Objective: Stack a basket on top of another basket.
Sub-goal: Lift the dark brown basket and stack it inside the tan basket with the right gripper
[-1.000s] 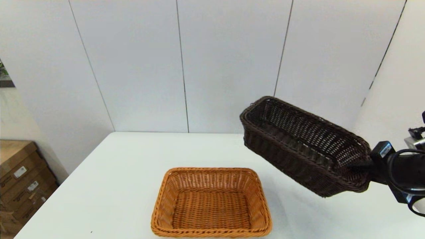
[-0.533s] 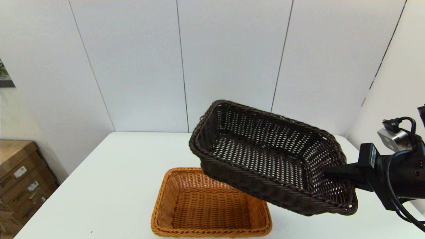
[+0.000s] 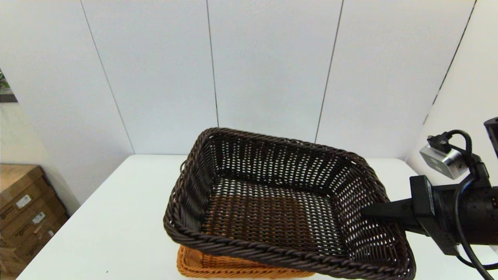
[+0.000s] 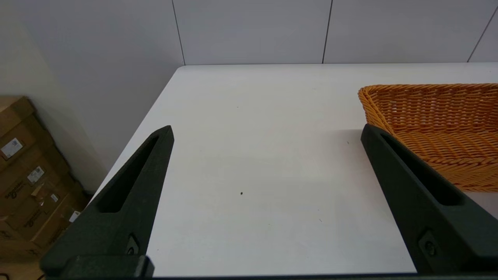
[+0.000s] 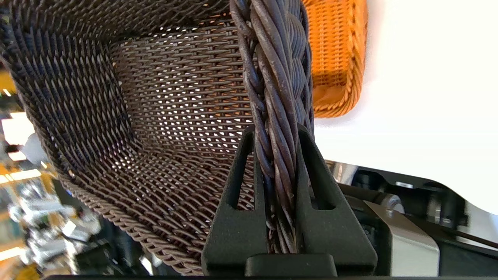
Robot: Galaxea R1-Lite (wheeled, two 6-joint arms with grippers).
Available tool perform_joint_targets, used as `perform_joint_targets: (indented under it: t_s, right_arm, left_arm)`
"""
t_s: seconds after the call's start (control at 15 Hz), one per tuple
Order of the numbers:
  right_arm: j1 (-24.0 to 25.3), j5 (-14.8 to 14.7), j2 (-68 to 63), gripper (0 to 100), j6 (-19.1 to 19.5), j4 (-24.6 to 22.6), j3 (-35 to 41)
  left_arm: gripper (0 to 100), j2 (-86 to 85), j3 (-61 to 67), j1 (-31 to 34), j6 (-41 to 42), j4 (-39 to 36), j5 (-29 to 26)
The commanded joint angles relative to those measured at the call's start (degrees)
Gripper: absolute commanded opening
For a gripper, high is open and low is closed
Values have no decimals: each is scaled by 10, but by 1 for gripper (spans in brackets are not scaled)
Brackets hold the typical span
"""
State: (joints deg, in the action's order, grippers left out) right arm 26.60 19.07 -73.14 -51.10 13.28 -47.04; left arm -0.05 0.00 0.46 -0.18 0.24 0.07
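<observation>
Dark basket [image 3: 272, 210], rim pinched by right claw [image 5: 277, 134], has swung over orange basket [image 3: 218, 266].

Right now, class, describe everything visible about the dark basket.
The dark brown basket is rectangular woven wicker with open-weave sides and floor and a thick braided rim. It hangs tilted in the air above the orange-tan basket, covering most of it. The right hand clamps its rim on the robot's right side.

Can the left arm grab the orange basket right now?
Probably yes. The left gripper is open beside the orange-tan basket, with only bare white table between them. The dark brown basket, held by the right gripper, covers its top though.
</observation>
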Motion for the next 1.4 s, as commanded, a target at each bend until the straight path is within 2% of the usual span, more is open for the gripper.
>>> perform_joint_targets:
  t_s: [0.07, 0.27, 0.67, 0.73, 0.87, 0.93, 1.4]
  right_arm:
    - [48, 0, -26, 0, 14, -4, -3]
    - [65, -1, -65, 0, 29, -4, -10]
    - [67, -18, -147, 0, 33, -2, -58]
    - [67, -25, -160, 0, 36, 2, -68]
    - [67, -65, -185, 0, 38, 16, -83]
    - [67, -75, -193, 0, 36, 22, -89]
    - [64, -76, -192, 0, 32, 24, -96]
  left_arm:
    - [100, 0, 1, 0, 0, 0, 0]
    - [100, 0, 1, 0, 0, 0, 0]
    - [100, 0, 1, 0, 0, 0, 0]
    - [100, 0, 1, 1, 0, 0, 0]
    - [100, 0, 1, 0, 0, 0, 0]
    - [100, 0, 1, 0, 0, 0, 0]
    - [100, 0, 1, 1, 0, 0, 0]
